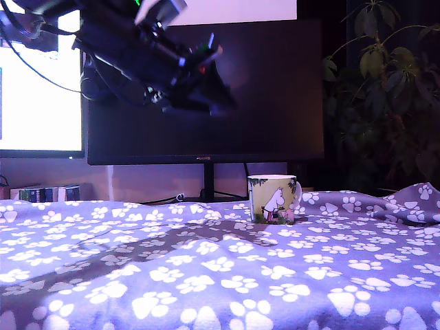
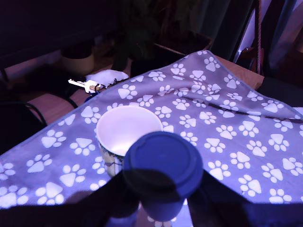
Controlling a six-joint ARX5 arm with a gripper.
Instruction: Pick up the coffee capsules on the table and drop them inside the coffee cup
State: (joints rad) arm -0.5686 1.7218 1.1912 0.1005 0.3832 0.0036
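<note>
We see one gripper, and in the wrist view its two dark fingers close from either side on one blue capsule, so it is holding that capsule. The capsule shows us its broad rimmed face, round and flat, with the narrower body behind it running back toward the gripper; that short axis lies roughly along the camera's line of sight. We count no other capsule in either view.

Just beyond the capsule, and partly overlapped by it in the wrist view, stands one cup. It is upright, its mouth open upward, and its pale inside looks bare (only part of the floor shows). In the exterior view the cup sits on the table near the far edge, to the exterior view's right of centre, with its handle on the exterior view's right and the cartoon picture facing the camera.

In that view the gripper hangs high above the cloth, up and to the exterior view's left of the cup, blurred and dark; the capsule cannot be made out there.

Behind the table stands one dark monitor, with a second, lit screen at the exterior view's left and one plant at its right. Past the cloth's edge in the wrist view lies a set of keys.
</note>
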